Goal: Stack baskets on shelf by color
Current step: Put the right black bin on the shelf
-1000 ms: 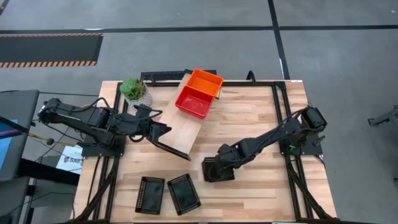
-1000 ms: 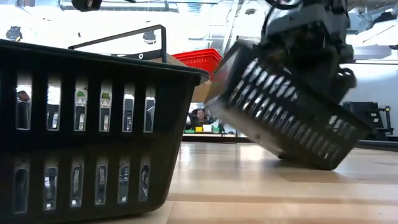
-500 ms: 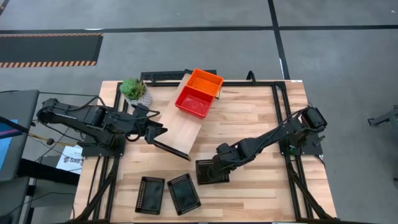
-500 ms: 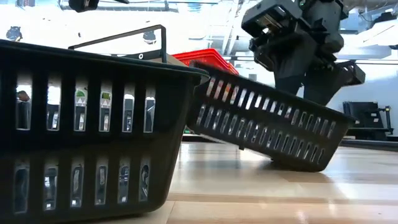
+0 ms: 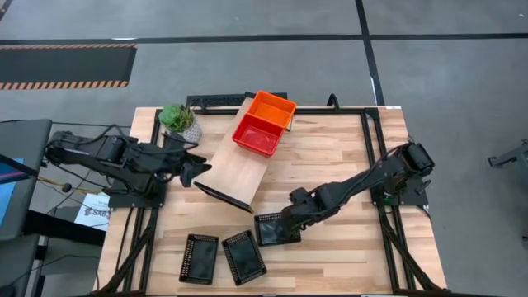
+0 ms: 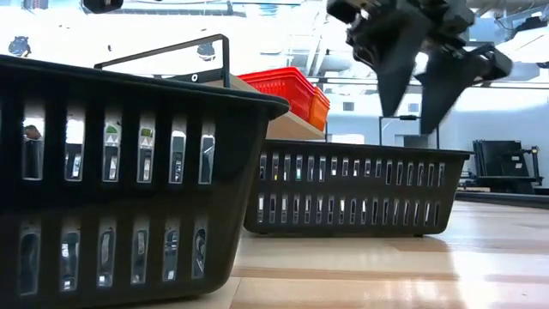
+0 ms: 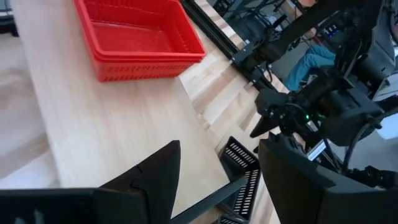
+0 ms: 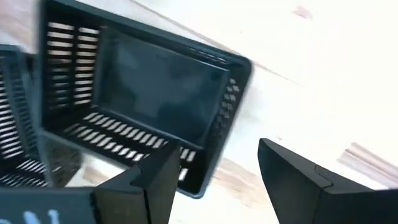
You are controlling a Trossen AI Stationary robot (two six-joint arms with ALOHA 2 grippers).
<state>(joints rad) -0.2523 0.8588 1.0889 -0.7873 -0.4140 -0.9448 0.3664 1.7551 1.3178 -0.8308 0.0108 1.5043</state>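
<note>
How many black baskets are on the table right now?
3, all near the front edge: one at the left, one beside it, and one just right of those, under the open right gripper. None appear hidden.

Hardly any writing can be read; a white sheet (image 5: 92, 209) left of the desk carries large letters starting "SA", and print too small to make out.

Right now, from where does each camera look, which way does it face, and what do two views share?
High: above, facing straight down; both arms, shelf.
Low: table height, facing level; black basket, right claw above it.
Left wrist: looks along the shelf at the red basket; left claw fingers apart.
Right wrist: looks down into that black basket; own fingers apart.
Shared: that black basket, in high, low and right wrist views.
</note>
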